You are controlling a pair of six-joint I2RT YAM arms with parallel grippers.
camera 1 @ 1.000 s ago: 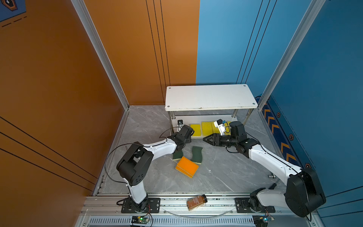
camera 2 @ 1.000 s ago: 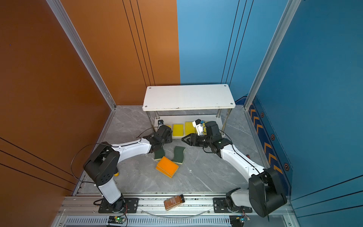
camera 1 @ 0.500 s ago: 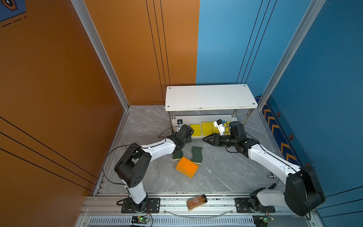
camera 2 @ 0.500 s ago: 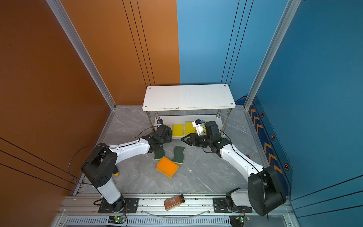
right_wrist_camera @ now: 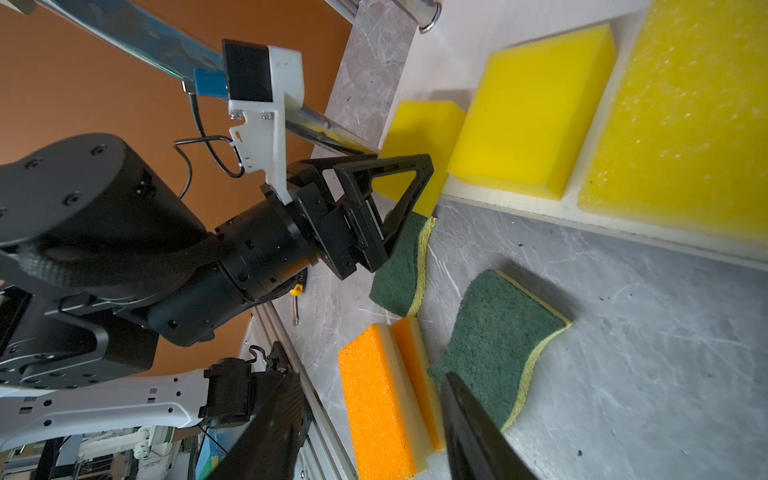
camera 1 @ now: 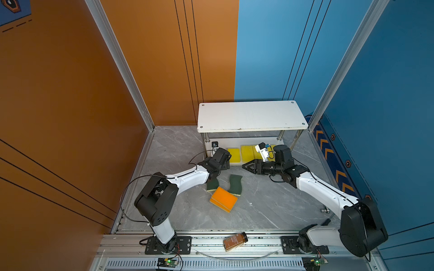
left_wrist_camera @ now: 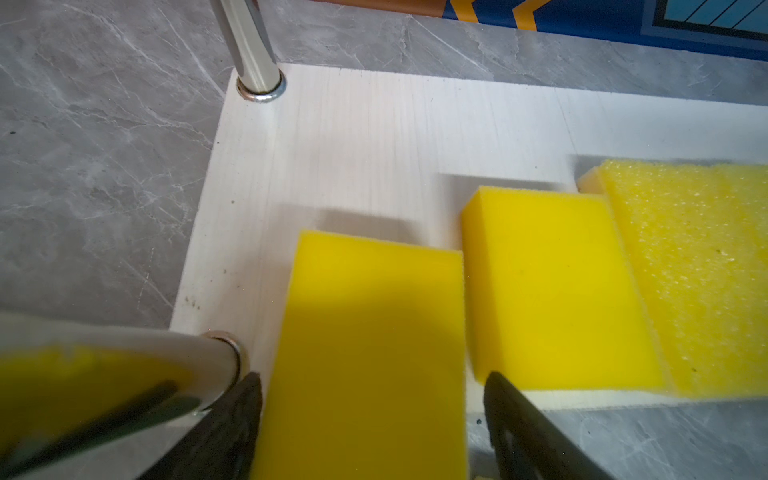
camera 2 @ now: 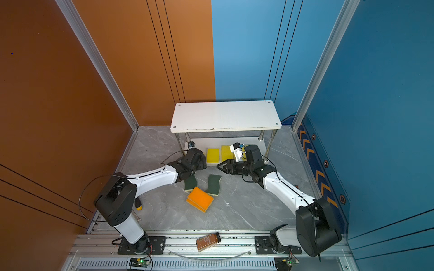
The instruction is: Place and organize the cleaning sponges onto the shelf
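Observation:
The shelf [camera 1: 251, 116] stands at the back, and its lower board [left_wrist_camera: 353, 145] carries several yellow cleaning sponges. My left gripper [left_wrist_camera: 372, 378] is open at the board's front edge. The nearest yellow sponge [left_wrist_camera: 374, 316] lies flat between its fingers, with a gap on one side. Both top views show this gripper [camera 1: 226, 162] [camera 2: 203, 162] by the shelf's left front post. My right gripper [right_wrist_camera: 370, 378] [camera 1: 244, 166] hovers open and empty above two stacked orange sponges [right_wrist_camera: 374, 403] and a wavy green sponge [right_wrist_camera: 498, 332]. Another green sponge [camera 1: 212, 185] lies partly under the left arm.
A brown bottle [camera 1: 235, 241] lies on the front rail. A small yellow-handled screwdriver [camera 2: 138, 206] rests on the floor near the left arm. Chrome posts [left_wrist_camera: 253, 45] stand at the board's corners. The two arms are close together in front of the shelf.
My left gripper's jaws have spread apart, letting go of the yellow sponge on the lower board. The right arm has barely moved.

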